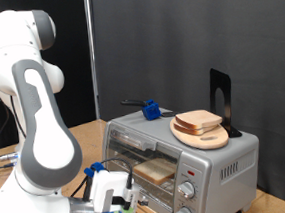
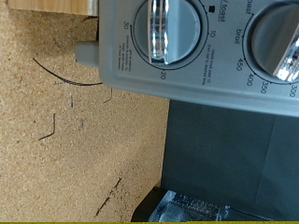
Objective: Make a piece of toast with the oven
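We see the Franka arm (image 1: 33,116) filling the ext. view's left side, white w/ grey joints, bent down toward the bottom edge. Beneath everything runs a cork-like tabletop (image 2: 65,121), speckled tan, w/ a few thin dark scratches in the wrist view.

Next in size is the oven (image 1: 182,158), silver-grey, sitting at the ext. view's centre-right, glass door closed as far as we can tell. Thru the glass we make out the piece of toast (image 1: 156,170), pale tan, lying on the rack inside. On the oven's roof rests a round wooden plate (image 1: 200,135) w/ two stacked slices (image 1: 199,121) on it, brown crust showing. Behind the plate stands a black upright bracket (image 1: 222,99); toward the ext. view's left of the roof lies a small blue object w/ a dark handle (image 1: 151,110).

The gripper (image 1: 119,207) hangs low at the bottom of the ext. view, just in front of the oven's lower front, near the knob panel. Fingers are mostly out of sight in both views, so we can't tell whether they're spread or pressed together; nothing shows betw. them.

The wrist view looks close at the panel: the timer knob (image 2: 163,28) w/ numbered dial, and beside it the temp knob (image 2: 280,42) marked 350, 400, 450. Both chrome, both apart from the gripper here.
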